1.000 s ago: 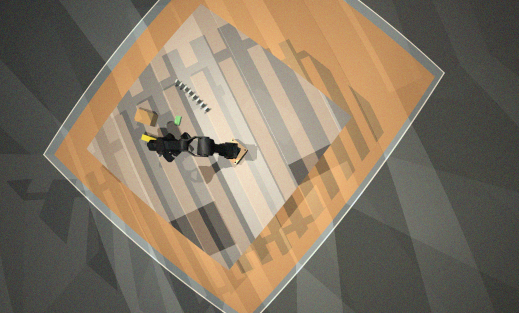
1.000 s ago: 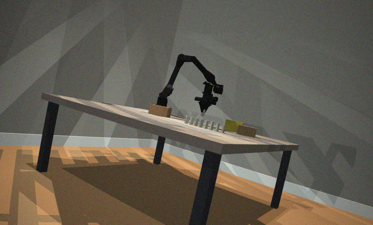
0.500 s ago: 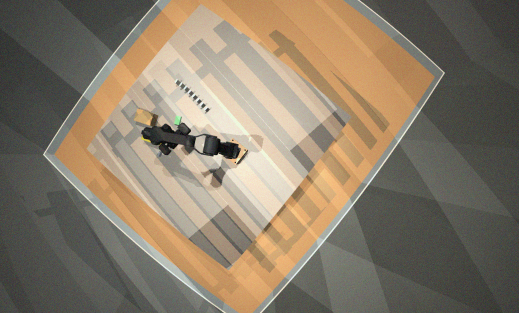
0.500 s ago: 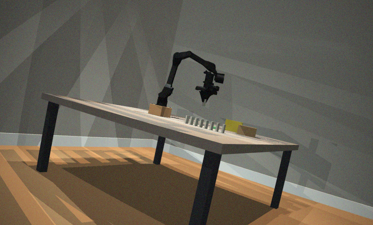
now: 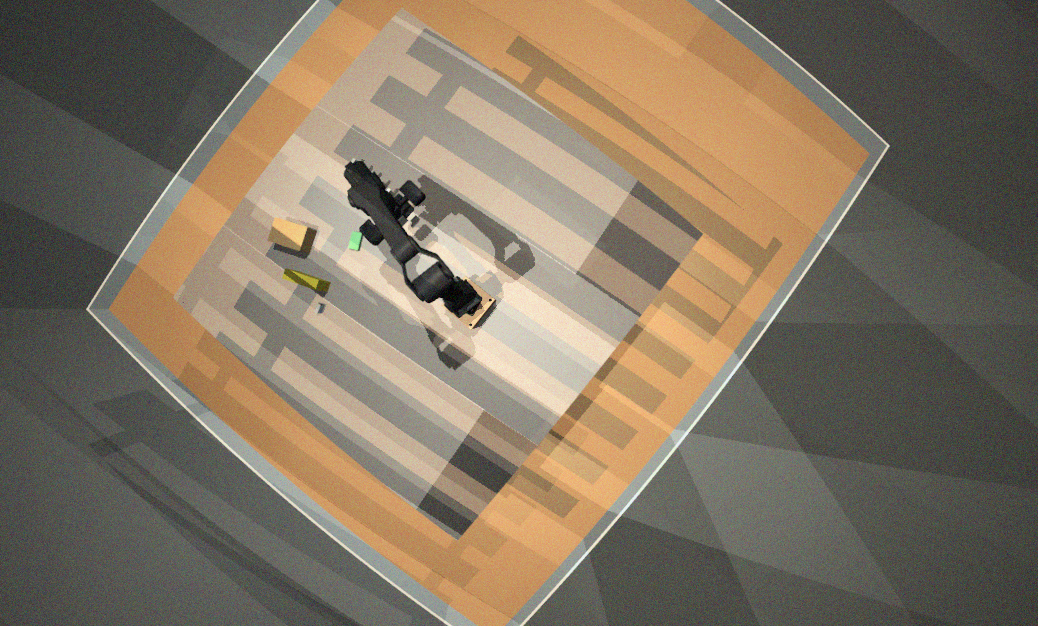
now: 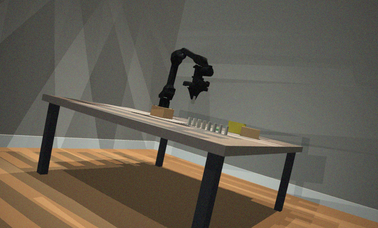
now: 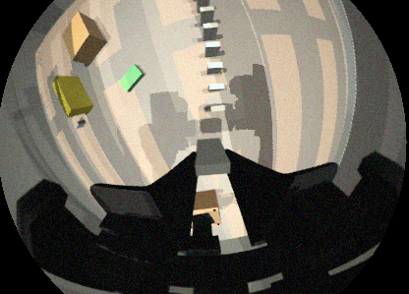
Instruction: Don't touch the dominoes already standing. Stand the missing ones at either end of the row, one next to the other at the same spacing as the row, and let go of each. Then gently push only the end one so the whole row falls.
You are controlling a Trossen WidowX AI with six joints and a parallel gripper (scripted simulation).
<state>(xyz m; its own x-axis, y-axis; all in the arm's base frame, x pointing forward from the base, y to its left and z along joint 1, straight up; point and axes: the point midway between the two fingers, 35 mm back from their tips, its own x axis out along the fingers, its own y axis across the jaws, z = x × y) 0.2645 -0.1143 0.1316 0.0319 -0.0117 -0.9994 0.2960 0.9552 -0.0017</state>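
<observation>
My gripper (image 6: 193, 98) (image 7: 210, 154) is shut on a grey domino (image 6: 193, 101) (image 7: 212, 165), which sticks out below the fingertips. It hangs well above the table, over the end of the row nearer the arm's base. Several grey standing dominoes (image 6: 204, 124) (image 7: 212, 48) form an evenly spaced row, which leads away from the gripper in the wrist view. In the top view the arm hides most of the row and the held domino. Another small grey domino (image 5: 320, 307) (image 7: 81, 122) lies on the table beside the yellow block.
A yellow block (image 5: 306, 280) (image 6: 235, 127) (image 7: 74, 96) and a tan block (image 5: 289, 234) (image 6: 249, 132) (image 7: 85, 40) stand off to one side of the row. A small green block (image 5: 355, 241) (image 7: 132, 78) lies between them and the row. The arm's wooden base (image 6: 158, 111) is beyond one end of the row.
</observation>
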